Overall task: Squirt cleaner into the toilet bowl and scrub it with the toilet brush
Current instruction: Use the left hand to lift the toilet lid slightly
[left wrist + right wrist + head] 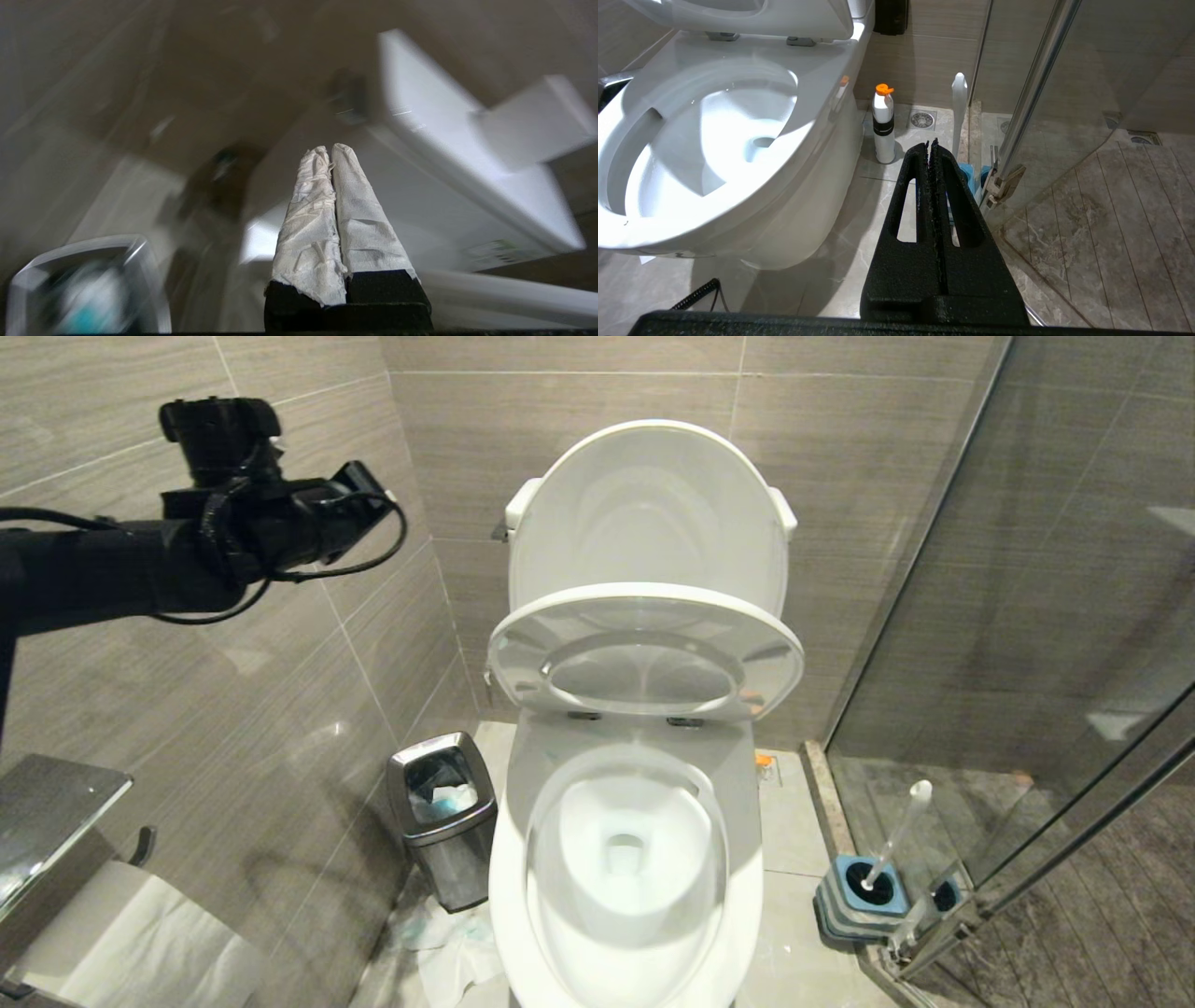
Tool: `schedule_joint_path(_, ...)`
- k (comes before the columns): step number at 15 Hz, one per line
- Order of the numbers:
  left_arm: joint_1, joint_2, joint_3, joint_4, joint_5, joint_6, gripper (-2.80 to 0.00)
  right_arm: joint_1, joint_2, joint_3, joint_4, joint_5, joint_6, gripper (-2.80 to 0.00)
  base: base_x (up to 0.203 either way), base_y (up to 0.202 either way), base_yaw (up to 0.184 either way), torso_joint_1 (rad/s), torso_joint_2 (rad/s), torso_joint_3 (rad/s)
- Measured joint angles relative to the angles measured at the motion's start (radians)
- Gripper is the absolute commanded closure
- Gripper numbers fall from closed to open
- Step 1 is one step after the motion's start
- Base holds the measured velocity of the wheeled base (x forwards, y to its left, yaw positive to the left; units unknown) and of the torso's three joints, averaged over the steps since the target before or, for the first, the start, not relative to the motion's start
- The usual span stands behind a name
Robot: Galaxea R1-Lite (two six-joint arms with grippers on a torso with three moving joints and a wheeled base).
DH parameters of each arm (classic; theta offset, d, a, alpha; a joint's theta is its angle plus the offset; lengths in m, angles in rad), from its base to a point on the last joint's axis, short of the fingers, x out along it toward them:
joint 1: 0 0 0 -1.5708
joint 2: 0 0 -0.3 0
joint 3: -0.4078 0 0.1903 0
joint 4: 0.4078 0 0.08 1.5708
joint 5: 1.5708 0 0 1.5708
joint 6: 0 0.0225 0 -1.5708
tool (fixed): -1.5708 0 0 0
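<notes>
Closest to the lens in the right wrist view, the right gripper (931, 142) had its black fingers pressed together with nothing between them, hanging low beside the toilet and pointing toward the floor corner by the glass shower door (1036, 84). Just past its tips stood the toilet brush (959, 109), its slim white handle nearly upright in the blue-topped holder (870, 889), which sat on the floor to the right of the toilet bowl (625, 859), against the shower door's foot. A white bottle with an orange cap (883, 126) stood on the floor between the bowl's side and the brush; whether it held the cleaner could not be told. By my reading the right arm was much the nearer to both, and a grasp on the handle would have to come from the side, across its long upright axis. The left gripper (331, 149), its fingers wrapped in white paper and closed on nothing, was raised high at the left wall in the head view, well apart from brush and bottle. The bowl lay open, the seat (644, 658) and lid (649, 509) tipped up, with a little faintly blue water at the bottom and no strong blue smear on the ceramic that I could see. A small steel bin (443, 826) to the left of the toilet held crumpled tissue.
</notes>
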Motion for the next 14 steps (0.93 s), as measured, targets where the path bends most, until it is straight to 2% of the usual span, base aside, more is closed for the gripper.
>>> schedule_joint_path(2,0.104,-0.033,0.033,0.279,-0.071,-0.012,0.0,0.0,0.0,0.0,0.0,0.0,-0.001,0.0,0.0,0.0,0.0,0.0,0.0,0.0)
schedule_joint_path(4,0.167,-0.068,0.063,0.605,-0.199,0.023,0.0,0.0,0.0,0.0,0.0,0.0,0.0,0.0,0.0,0.0,0.0,0.0,0.0,0.0)
schedule_joint_path(6,0.179,-0.098,0.083,0.917,-0.337,0.108,0.0,0.0,0.0,0.0,0.0,0.0,0.0,0.0,0.0,0.0,0.0,0.0,0.0,0.0)
schedule_joint_path(8,0.125,-0.123,0.091,1.182,-0.45,0.241,0.0,0.0,0.0,0.0,0.0,0.0,-0.001,0.0,0.0,0.0,0.0,0.0,0.0,0.0)
schedule_joint_path(10,0.069,-0.138,0.094,1.345,-0.477,0.349,0.0,0.0,0.0,0.0,0.001,0.0,0.0,0.0,0.0,0.0,0.0,0.0,0.0,0.0)
schedule_joint_path(11,0.047,-0.142,0.095,1.38,-0.481,0.361,0.0,0.0,0.0,0.0,0.0,0.0,0.0,0.0,0.0,0.0,0.0,0.0,0.0,0.0)
schedule_joint_path(14,-0.012,-0.133,0.096,1.388,-0.49,0.363,0.0,0.0,0.0,0.0,0.0,0.0,0.0,0.0,0.0,0.0,0.0,0.0,0.0,0.0)
